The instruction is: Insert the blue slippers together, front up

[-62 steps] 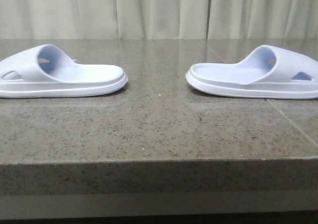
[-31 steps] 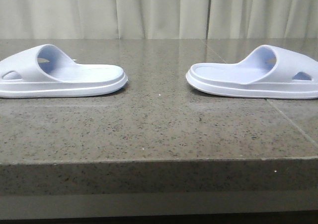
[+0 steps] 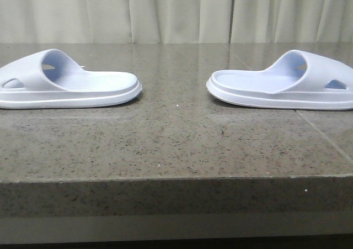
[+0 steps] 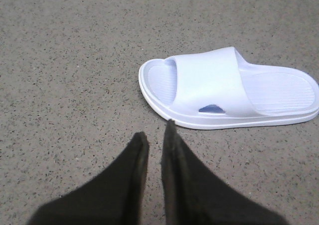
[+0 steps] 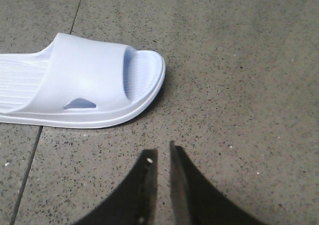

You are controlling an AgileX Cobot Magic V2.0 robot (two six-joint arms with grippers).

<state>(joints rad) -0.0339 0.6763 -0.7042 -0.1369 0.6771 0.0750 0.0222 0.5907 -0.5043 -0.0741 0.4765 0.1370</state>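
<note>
Two pale lavender-blue slippers lie sole-down on the stone table, apart, heels toward each other and toes outward. The left slipper (image 3: 71, 86) is at the left edge of the front view and the right slipper (image 3: 281, 86) at the right. No gripper shows in the front view. In the left wrist view my left gripper (image 4: 155, 130) hovers over bare table just short of the left slipper's (image 4: 229, 88) side, its jaws nearly together and empty. In the right wrist view my right gripper (image 5: 162, 152) is likewise nearly closed and empty, a little short of the right slipper (image 5: 84, 83).
The speckled grey-brown stone table (image 3: 176, 144) has a front edge running across the front view. A tile seam (image 3: 325, 144) runs under the right slipper. Pale curtains (image 3: 176, 11) hang behind the table.
</note>
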